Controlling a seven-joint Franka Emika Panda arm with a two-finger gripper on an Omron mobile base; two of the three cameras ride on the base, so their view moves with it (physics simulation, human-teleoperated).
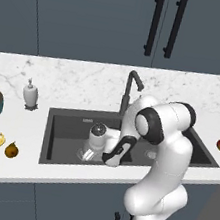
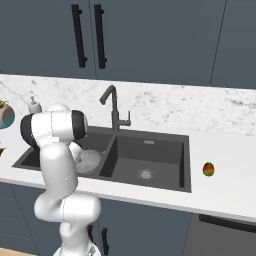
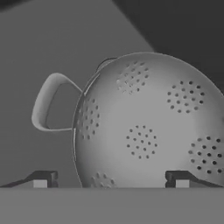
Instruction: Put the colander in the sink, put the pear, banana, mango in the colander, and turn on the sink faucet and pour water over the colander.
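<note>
Silvery perforated colander (image 3: 148,127), round-bowled with a looped handle, lies in the dark sink (image 1: 59,124) before the wide-open, empty tool (image 3: 110,179).

Colander (image 3: 148,127): perforated, smooth, matt silvery metal. Sink (image 1: 69,125): matt dark grey. Counter (image 1: 86,80): plain white, without veins.

Dark blue-grey wall cabinets (image 1: 97,18) with black bar handles (image 1: 154,24) hang above. A white marble backsplash (image 2: 200,107) meets the plain white counter.
</note>
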